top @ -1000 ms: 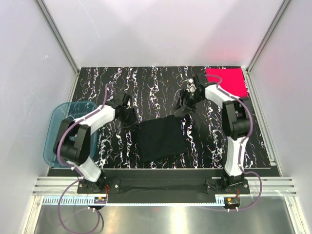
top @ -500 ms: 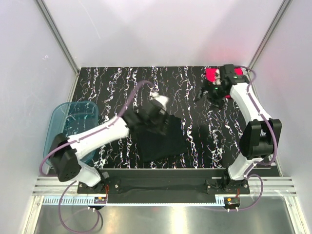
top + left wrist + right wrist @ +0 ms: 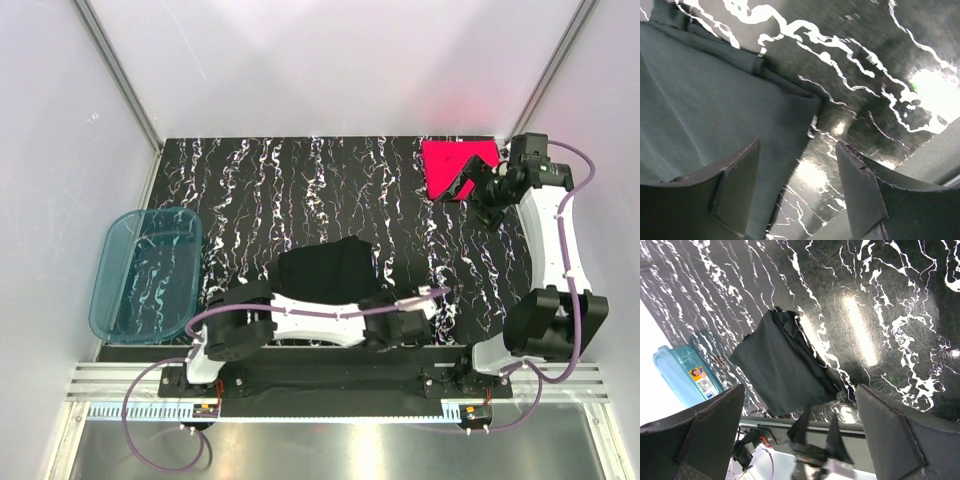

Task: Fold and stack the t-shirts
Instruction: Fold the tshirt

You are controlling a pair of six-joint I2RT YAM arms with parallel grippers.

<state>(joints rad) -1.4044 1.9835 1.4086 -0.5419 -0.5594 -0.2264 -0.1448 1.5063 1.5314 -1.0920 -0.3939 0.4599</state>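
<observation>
Your left gripper with fingers apart, empty, straddling the edge of the black shirt, one finger over cloth, the other over bare table, your right gripper spread wide, empty, by the pink shirt in the far right corner, black shirt lying front centre

I'm looking into a lab test cell: plain white walls, aluminium frame rails, black marbled desk.
</observation>
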